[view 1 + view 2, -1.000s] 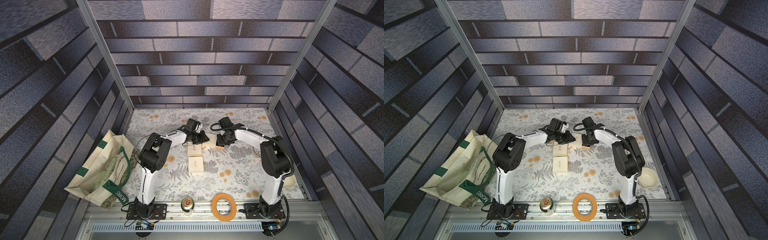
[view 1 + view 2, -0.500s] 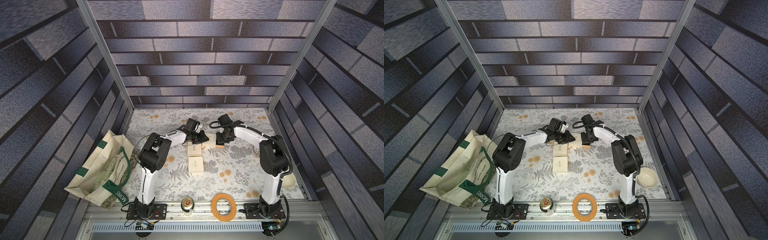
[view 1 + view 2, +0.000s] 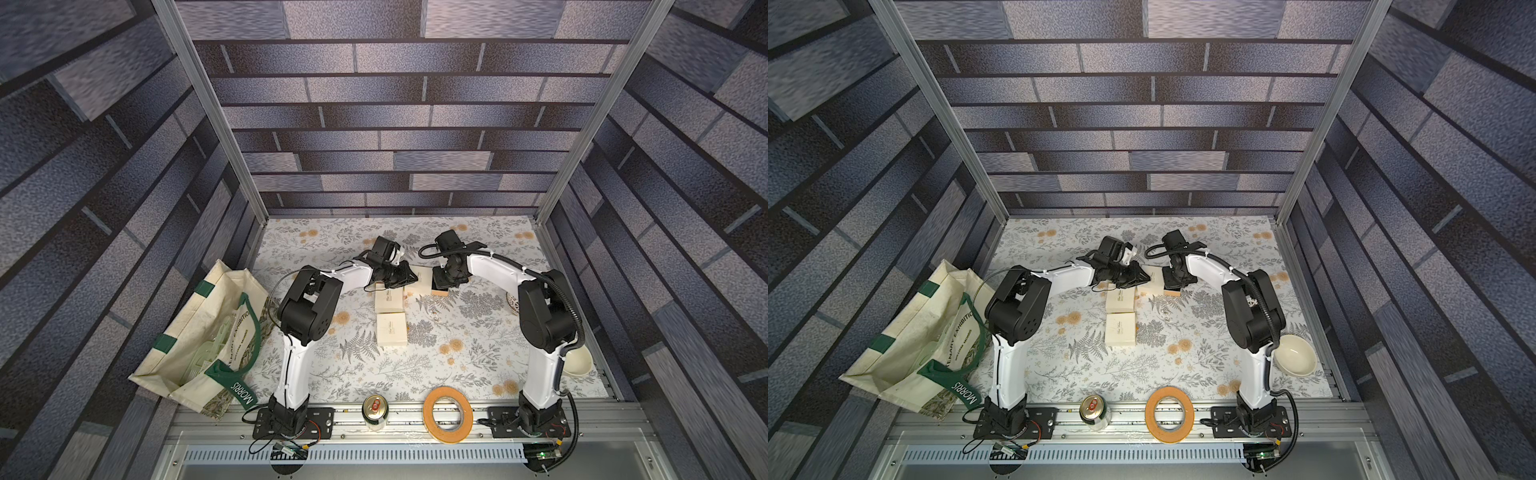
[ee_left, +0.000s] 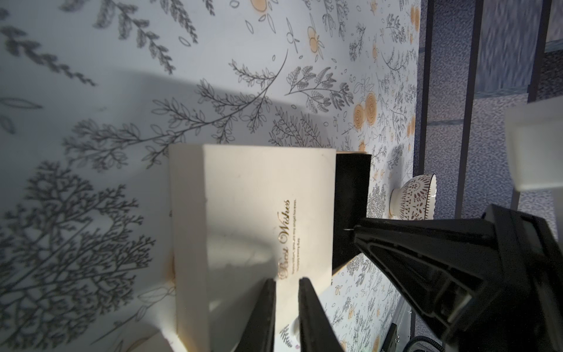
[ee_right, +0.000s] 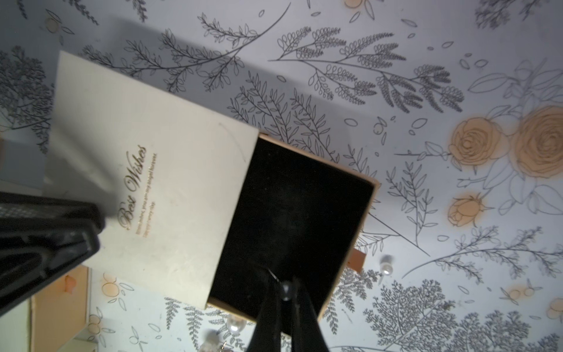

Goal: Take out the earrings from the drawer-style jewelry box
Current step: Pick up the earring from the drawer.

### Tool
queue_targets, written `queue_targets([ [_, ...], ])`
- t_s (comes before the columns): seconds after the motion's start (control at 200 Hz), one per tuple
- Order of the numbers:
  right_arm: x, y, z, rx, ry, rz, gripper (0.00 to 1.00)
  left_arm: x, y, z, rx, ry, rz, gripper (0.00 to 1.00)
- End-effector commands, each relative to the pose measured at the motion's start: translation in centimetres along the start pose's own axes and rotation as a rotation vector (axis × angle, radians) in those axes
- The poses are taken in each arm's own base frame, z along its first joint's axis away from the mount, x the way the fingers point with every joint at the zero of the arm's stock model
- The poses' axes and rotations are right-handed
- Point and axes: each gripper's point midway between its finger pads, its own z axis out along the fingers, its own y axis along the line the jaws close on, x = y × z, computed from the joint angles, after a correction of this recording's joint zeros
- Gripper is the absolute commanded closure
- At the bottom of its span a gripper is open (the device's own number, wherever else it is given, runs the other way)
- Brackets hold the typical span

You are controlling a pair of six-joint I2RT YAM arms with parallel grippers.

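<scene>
- Over the black lining of the pulled-out drawer (image 5: 292, 213), one of the earrings (image 5: 286, 291), seemingly a small pearl-like bead, sat between the tips of the right gripper (image 5: 285, 282). Its jaws were closed down on the bead.
- More pearl studs (image 5: 385, 265) lay loose on the flowered cloth (image 5: 426, 76) just beside the drawer.
- The step in hand looked like carrying the pinched stud clear of the drawer. Rising straight up before any sideways travel would spare its post from snagging the lining or the drawer's wall.
- The pinch needed to hold unchanged, as so small and round a bead could easily squirt out.
- Release was best made low over the cloth, near the loose ones, so that it would not roll off.
- The left gripper (image 4: 287, 280) had its tips on top of the cream sleeve (image 5: 152, 146) of the jewelry box. Its jaws stood a slim gap apart with nothing between them.
- Steady downward pressure there would stop the box from shifting under the lift.
</scene>
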Motion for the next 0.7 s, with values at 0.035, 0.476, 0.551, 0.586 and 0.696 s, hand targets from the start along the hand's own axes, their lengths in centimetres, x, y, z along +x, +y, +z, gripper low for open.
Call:
queue_targets([
  [0.035,0.5,-0.5,-0.6,0.032,-0.007,-0.009,1.0,3.5,6.0,0.3,-0.19,0.085,-0.126,0.82],
  [0.476,0.3,-0.5,-1.0,0.019,-0.046,0.015,1.0,3.6,6.1,0.3,-0.193,0.086,-0.126,0.82],
  [0.551,0.1,-0.8,-1.5,0.021,-0.07,0.033,1.0,3.6,6.1,0.3,-0.193,0.086,-0.127,0.82],
  [0.586,0.1,-1.0,-1.7,0.021,-0.077,0.044,1.0,3.5,6.1,0.3,-0.192,0.086,-0.126,0.82],
  [0.696,0.2,-2.1,-2.3,0.004,-0.097,0.097,1.0,3.5,6.2,0.3,-0.192,0.087,-0.128,0.82],
])
